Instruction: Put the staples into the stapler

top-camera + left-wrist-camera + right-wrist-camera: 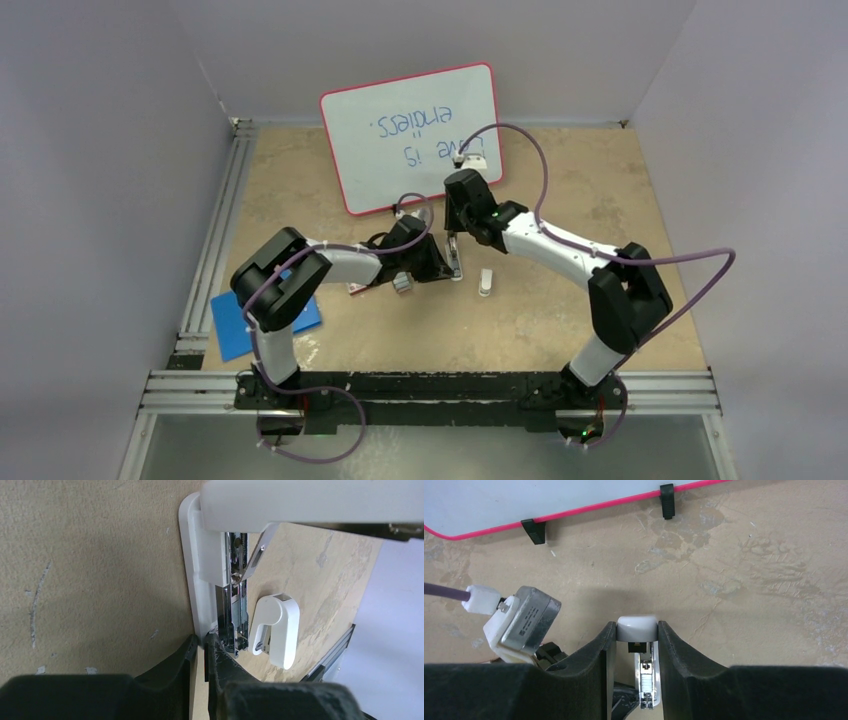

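Two white halves of the stapler (196,570) gape, baring a steel channel; right gripper (637,630) clamps the lid tip, left gripper (201,646) nearly closed at channel's end.

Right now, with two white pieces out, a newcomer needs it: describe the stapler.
Find the pink-framed whiteboard; just in front of it, the right gripper clamps the stapler. It is hinged open with bare metal showing, longer than the stubby white piece lying beside it.

Left claw (201,649) and right claw (637,630) clamped, well apart.
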